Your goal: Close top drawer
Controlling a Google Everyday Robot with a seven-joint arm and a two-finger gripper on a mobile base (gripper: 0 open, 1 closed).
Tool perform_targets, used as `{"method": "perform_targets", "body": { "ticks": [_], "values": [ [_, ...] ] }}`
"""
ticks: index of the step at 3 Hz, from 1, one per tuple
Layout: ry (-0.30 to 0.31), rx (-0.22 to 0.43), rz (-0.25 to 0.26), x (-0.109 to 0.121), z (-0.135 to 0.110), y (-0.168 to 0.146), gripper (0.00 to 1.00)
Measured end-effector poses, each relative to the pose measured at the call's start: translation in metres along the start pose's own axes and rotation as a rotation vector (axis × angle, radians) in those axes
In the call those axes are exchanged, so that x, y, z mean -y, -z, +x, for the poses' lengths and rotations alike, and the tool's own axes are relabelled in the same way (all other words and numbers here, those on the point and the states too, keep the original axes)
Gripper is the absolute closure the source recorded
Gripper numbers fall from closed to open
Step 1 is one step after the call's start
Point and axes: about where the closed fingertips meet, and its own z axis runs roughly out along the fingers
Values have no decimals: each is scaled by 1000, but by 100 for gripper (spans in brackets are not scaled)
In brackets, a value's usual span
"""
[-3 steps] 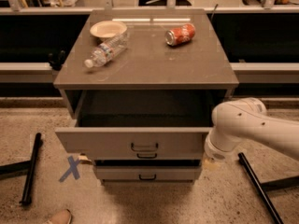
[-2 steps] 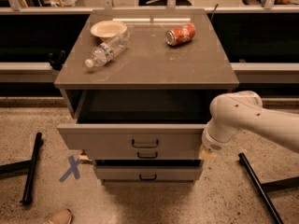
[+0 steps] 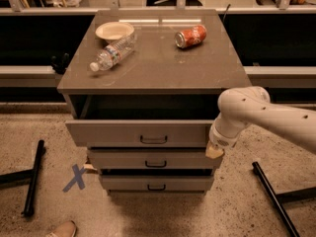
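A robot's white arm (image 3: pixel 276 120) reaches in from the right edge of the frame, its gripper (image 3: pixel 215 151) set low against the right end of the top drawer (image 3: pixel 113 132), which stands pulled out from the grey-taupe cabinet (image 3: pixel 158 68) at centre frame with its dark interior showing under the cabinet top. Whether the gripper is clenched or released cannot be told from this angle; it appears to hold nothing. The drawer's small loop handle (image 3: pixel 153 140) sits untouched at mid-front, well to the left of the contact point. That off-centre contact looks like the chief hazard: a shove at one end could skew the drawer on its runners and jam it short of shut, or the tip could slide off the corner and strike the middle drawer (image 3: pixel 128 160) just below, which also stands a little proud, as does the bottom drawer (image 3: pixel 128 183). A hard closing jolt could also set rolling the plastic water bottle (image 3: pixel 112 52) and the red soda can (image 3: pixel 190 36), both lying on their sides on the cabinet top, near a shallow bowl (image 3: pixel 114 31) at upper left.
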Motion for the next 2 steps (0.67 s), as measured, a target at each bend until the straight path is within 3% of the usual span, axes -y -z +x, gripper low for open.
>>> {"method": "perform_targets", "body": {
  "ticks": [2],
  "values": [
    [-21, 26, -4, 33, -11, -8, 100]
  ]
}}
